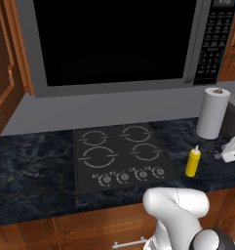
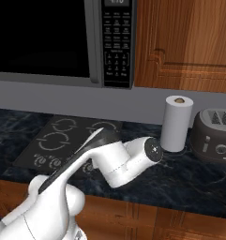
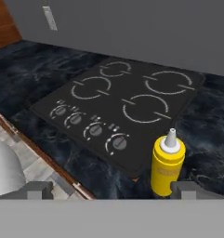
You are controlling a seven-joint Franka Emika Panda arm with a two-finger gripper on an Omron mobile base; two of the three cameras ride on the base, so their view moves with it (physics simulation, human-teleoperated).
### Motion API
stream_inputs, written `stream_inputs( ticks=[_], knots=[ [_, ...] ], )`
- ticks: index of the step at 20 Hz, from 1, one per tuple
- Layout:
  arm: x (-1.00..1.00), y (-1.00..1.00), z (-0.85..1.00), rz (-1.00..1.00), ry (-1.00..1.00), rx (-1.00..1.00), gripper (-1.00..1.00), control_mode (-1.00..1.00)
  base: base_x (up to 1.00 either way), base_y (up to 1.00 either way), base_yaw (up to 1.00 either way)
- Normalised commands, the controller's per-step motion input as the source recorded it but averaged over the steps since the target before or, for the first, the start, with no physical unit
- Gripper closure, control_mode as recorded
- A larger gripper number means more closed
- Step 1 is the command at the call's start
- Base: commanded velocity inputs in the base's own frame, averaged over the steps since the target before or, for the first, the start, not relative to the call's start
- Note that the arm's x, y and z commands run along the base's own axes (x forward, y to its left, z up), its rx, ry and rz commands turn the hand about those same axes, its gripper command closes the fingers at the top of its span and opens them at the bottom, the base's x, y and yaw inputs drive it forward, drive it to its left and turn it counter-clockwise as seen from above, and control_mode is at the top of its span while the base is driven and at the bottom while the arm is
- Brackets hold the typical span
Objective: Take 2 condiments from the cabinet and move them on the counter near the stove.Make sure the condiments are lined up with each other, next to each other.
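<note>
- The tool (image 3: 108, 189) stands wide open and holds nothing; its two dark tips flank the bottom of the hand view, the right one just beside the bottle's base.
- The yellow squeeze bottle (image 3: 167, 164) stands upright on the dark marbled tabletop (image 1: 36, 171), just right of the stove (image 1: 121, 156), near its front right corner.
- It likely handles light, its soft plastic wall yielding and rather slick; a hold around the mid body, below the white nozzle, looks safest.
- A paper towel roll (image 1: 212, 113) stands farther right, against the wall.
- The yellow sauce bottle remains to be fetched.
</note>
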Motion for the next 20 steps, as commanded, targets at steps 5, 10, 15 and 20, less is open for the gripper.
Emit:
stream_inputs(
  ticks=[5,10,15,20],
  knots=[
    [-0.01,0.53,0.39,-0.22,0.03,-0.10,-1.00,-1.00,0.00,0.00,0.00],
    [0.00,0.63,0.22,-0.21,0.00,-0.08,-1.00,-1.00,0.00,0.00,0.00],
    [0.00,0.63,0.23,-0.22,0.02,-0.07,-1.00,-1.00,0.00,0.00,0.00],
    [0.04,0.50,0.07,-0.19,0.13,-0.06,-1.00,-1.00,0.00,0.00,0.00]
  ],
)
